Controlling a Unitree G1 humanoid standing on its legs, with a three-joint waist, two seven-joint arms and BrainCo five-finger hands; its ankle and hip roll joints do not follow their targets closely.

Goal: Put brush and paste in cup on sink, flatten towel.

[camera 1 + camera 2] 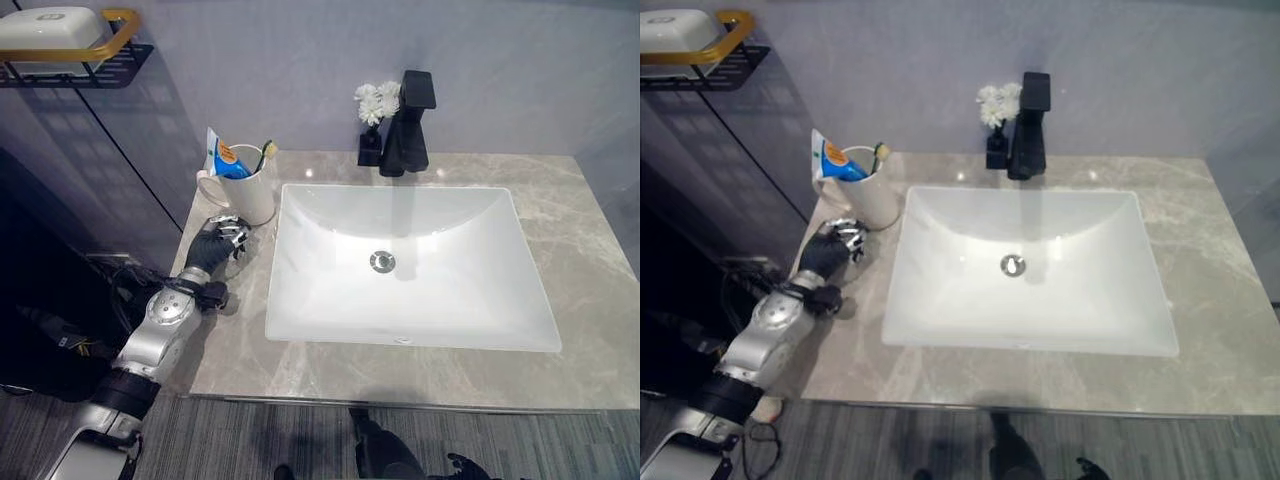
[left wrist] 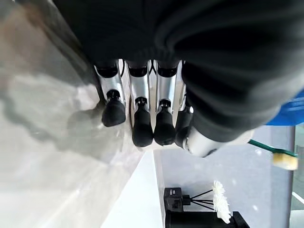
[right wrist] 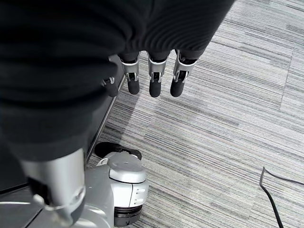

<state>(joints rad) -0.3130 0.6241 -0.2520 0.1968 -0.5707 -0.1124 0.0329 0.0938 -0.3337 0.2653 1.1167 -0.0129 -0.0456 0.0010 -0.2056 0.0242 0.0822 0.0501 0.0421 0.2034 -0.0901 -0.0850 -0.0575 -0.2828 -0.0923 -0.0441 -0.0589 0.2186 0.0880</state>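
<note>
Grey-marbled desk [image 1: 590, 300] is carrying the left hand [image 1: 212, 245] at its near-left edge, fingers [image 2: 142, 128] curled and nearly shut, holding nothing, resting just short of the white cup [image 1: 246, 190]; the right hand [image 3: 152, 71] is hanging empty and loose-fingered over the carpeted floor [image 3: 223, 137]. Beyond, the cup is standing beside the sink [image 1: 400, 265] with paste [image 1: 222, 160] and brush [image 1: 266, 150] already inside, so I judge the towel remains, though none is showing; backing away low and slow should be keeping the cup from tipping.

The right hand [image 3: 151, 71] hangs over grey striped carpet [image 3: 213, 142], its fingers [image 3: 155, 84] loosely straight, holding nothing.
</note>
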